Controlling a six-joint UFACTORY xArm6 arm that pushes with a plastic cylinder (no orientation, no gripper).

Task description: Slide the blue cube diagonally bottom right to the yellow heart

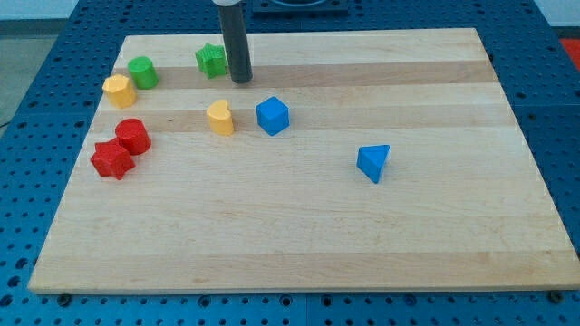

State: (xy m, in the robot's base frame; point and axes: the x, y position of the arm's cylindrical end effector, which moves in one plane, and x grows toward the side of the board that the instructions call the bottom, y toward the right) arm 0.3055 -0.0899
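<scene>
**Mia:** Looking from the view's left, I see a red star [111,159] touching a red round block [132,136]. Above them sit a yellow block [119,91] and a green round block [142,71], close together.

**Ben:** What comes next?

**Mia:** A green star [211,60] near the top of the worktop [299,244]. My tip [240,81] stands just beside it, on its right. Below that is the yellow heart [220,118], and the blue cube [272,116] sits just beside the heart on the right, with a small gap. Far off to the right lies a blue triangle block [373,162].

**Ben:** Is the job done?

**Mia:** Not yet, I think. The cube is level with the heart, not down and to the right of it. My tip is above both and touches neither. It has to come round above the cube and push it downward.

**Ben:** Are the fingers open or closed?

**Mia:** There are no fingers at all. It is only a dark rod, holding nothing.

**Ben:** Any words or labels to read?

**Mia:** No, I see none.
</scene>
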